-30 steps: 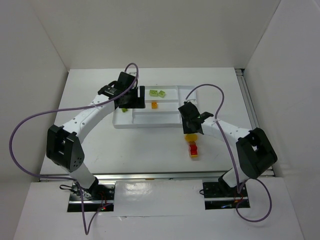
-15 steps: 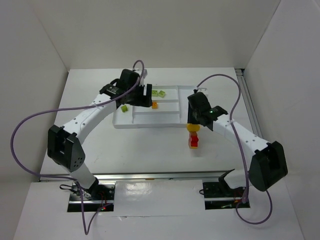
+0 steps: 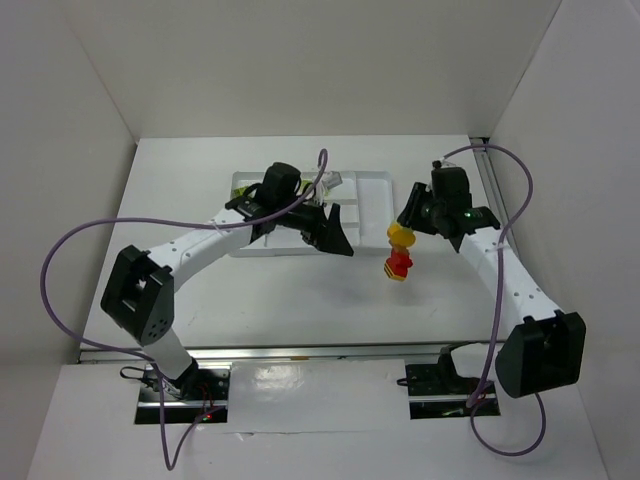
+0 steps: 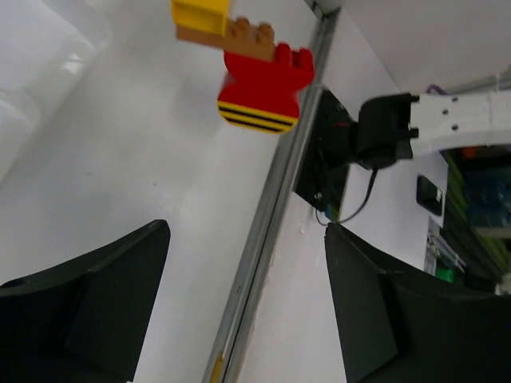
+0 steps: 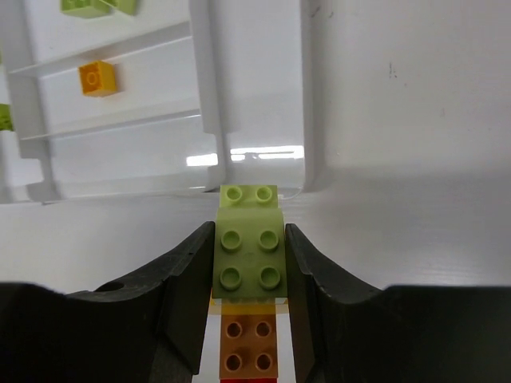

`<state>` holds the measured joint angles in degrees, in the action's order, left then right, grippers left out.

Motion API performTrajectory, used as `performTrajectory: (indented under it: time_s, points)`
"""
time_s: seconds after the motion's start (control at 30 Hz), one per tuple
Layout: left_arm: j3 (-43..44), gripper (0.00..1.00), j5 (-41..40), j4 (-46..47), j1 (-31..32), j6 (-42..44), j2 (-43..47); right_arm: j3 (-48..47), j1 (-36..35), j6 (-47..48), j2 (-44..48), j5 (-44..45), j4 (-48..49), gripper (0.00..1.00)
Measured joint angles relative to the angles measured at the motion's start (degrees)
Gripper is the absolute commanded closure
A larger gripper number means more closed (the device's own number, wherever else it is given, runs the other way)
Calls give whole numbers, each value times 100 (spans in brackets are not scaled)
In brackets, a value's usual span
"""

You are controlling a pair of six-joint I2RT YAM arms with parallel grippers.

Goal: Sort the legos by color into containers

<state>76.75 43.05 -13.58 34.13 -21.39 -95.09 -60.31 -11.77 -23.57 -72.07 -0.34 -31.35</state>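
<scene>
Four stacked legos (image 3: 399, 255) pinched in the right tool (image 5: 249, 267)
Lime green on top, then yellow, brownish and red, the stack hangs just off the white tray (image 3: 372, 190) at its 4 o'clock corner; one orange brick (image 5: 96, 78) and lime bricks (image 5: 86, 6) lie in separate compartments; left tool (image 4: 239, 311) gapes wide at the tray's 6 o'clock edge

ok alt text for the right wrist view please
The right pincer clamps a lime green studded plastic brick heading a stack that includes a brownish studded brick. Beyond lies a white plastic divided tray, one compartment holding a small orange brick.
</scene>
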Motion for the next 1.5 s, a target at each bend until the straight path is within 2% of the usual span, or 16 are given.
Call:
performTrajectory:
  time_s: [0.2, 0.3, 0.63, 0.97, 1.17, 1.33, 1.4, 1.5]
  points:
    - [-1025, 8, 1016, 1663, 68, -898, -116, -11, 531, -79, 195, -1091, 269, 77]
    - [-1064, 8, 1106, 2144, 188, -1198, -225, -13, 695, -149, 273, -1530, 411, 77]
    - [-1318, 7, 1735, 5040, 354, -2955, -1113, -13, 833, -415, 319, -2544, 791, 77]
    - [-1320, 5, 1733, 5337, 363, -3178, -1355, -13, 844, -514, 339, -2938, 883, 77]
    - [-1263, 6, 1779, 6384, 387, -3871, -1574, -13, 844, -568, 354, -3095, 1005, 77]
    - [-1207, 8, 1786, 6889, 509, -4236, -1781, -11, 844, -605, 389, -3195, 1110, 77]
    - [-1139, 10, 1781, 6979, 557, -4356, -1832, -11, 844, -632, 393, -3206, 1126, 77]
    - [-1134, 21, 1764, 7187, 595, -4520, -1843, -9, 844, -667, 393, -3230, 1130, 77]
